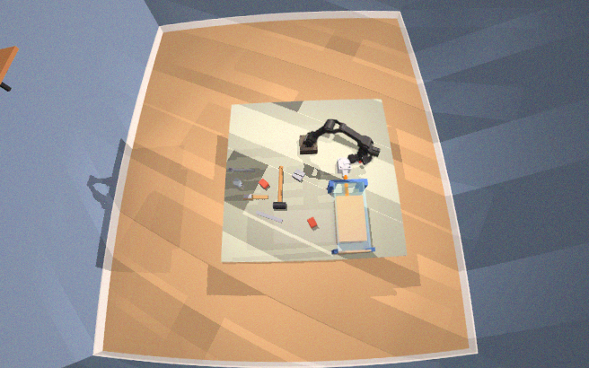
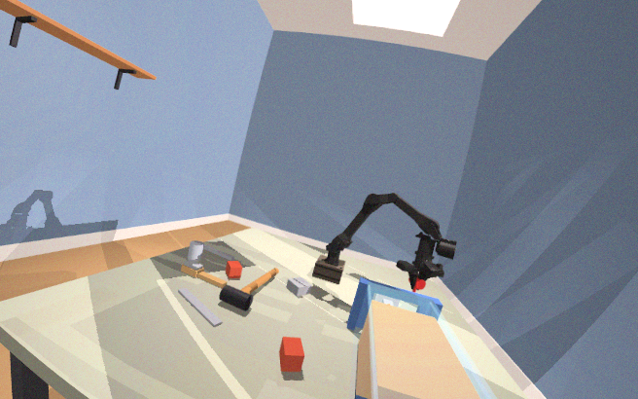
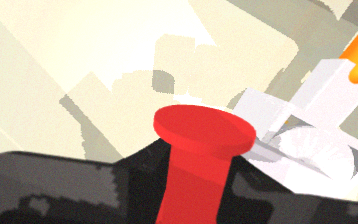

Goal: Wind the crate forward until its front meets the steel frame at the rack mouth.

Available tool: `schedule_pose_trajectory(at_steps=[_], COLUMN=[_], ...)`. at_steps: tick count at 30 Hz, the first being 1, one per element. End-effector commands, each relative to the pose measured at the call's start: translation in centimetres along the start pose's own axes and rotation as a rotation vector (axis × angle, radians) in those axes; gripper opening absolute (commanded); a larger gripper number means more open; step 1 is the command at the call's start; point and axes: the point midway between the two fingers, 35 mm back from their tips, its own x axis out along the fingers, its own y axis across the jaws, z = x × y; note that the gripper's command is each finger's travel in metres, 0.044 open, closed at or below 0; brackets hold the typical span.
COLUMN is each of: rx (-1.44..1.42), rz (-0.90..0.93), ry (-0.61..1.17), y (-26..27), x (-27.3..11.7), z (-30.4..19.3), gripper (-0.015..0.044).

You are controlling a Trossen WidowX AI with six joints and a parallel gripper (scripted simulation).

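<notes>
Pale bench [image 1: 269,242] [image 2: 131,350] — wood floor [image 1: 180,310] [image 2: 29,272], blue walls [image 1: 516,179] [image 2: 360,122]

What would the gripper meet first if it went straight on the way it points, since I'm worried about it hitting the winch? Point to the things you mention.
Probably the bench top [image 1: 265,121] [image 2: 146,316], just beside the white winch [image 1: 344,165] [image 3: 320,155]. The gripper [image 1: 360,161] [image 2: 417,284] [image 3: 192,140] points down, gripping a red knob [image 2: 420,284] [image 3: 205,127]; depth is unclear.

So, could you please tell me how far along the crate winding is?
Still under way, it seems: the red knob, likely the winch handle's, is between the gripper's closed fingers, beside the white winch.
In hand: apparently cranking.
Left: the crate lies short of the blue frame, so more winding, then letting go and backing away.
</notes>
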Motion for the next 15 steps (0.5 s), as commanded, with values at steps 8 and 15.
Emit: schedule_pose_trajectory(at_steps=[8,15], rx=[-0.023,-0.023], rz=[-0.002,-0.003], ry=[0.051,0.051], y=[0.4,0.3], x=[0.2,0.1], z=[-3.2,-4.2], gripper=[0.0000,0.0000])
